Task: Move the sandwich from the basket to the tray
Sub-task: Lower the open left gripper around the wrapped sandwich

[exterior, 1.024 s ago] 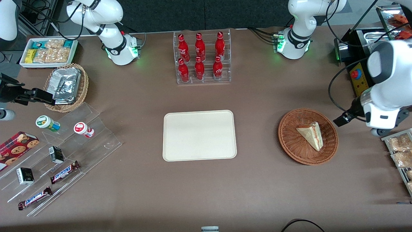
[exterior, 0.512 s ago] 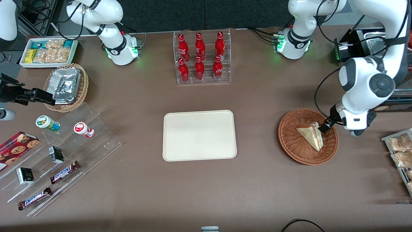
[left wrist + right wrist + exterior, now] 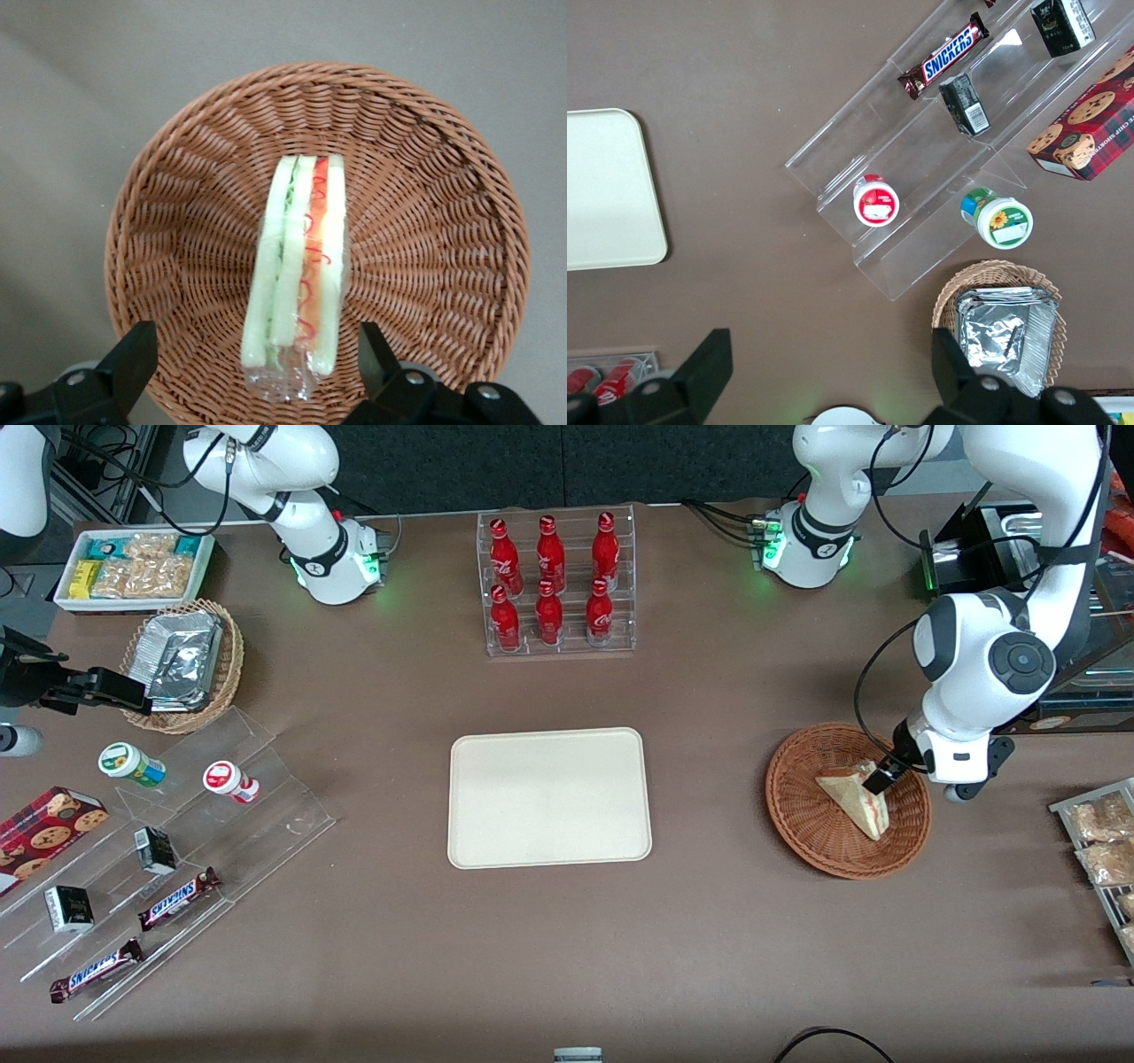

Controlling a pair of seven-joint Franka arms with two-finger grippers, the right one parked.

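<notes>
The gripper of the left arm is held just above the sandwich, at the end of the wedge that is farther from the front camera, and its two fingers are spread wide apart. In the left wrist view one finger is seen on each side of the sandwich, with free space between each finger and the bread, so nothing is grasped yet. The sandwich lies inside the reddish-brown woven basket, wrapped in clear film, with its cut edge turned up toward the wrist camera; pale bread layers, a green stripe and a red-orange stripe can be seen there. The basket stands on the brown table toward the working arm's end. The cream tray lies flat in the middle of the table, well apart from the basket, and nothing is placed on it. Farther from the front camera than the tray, a clear rack of red bottles is standing. It is judged that the task is only at its beginning: the approach to the sandwich is nearly made, but the descent, the closing on the wedge, the lifting, the carrying to the tray and the release are all left to be done.
</notes>
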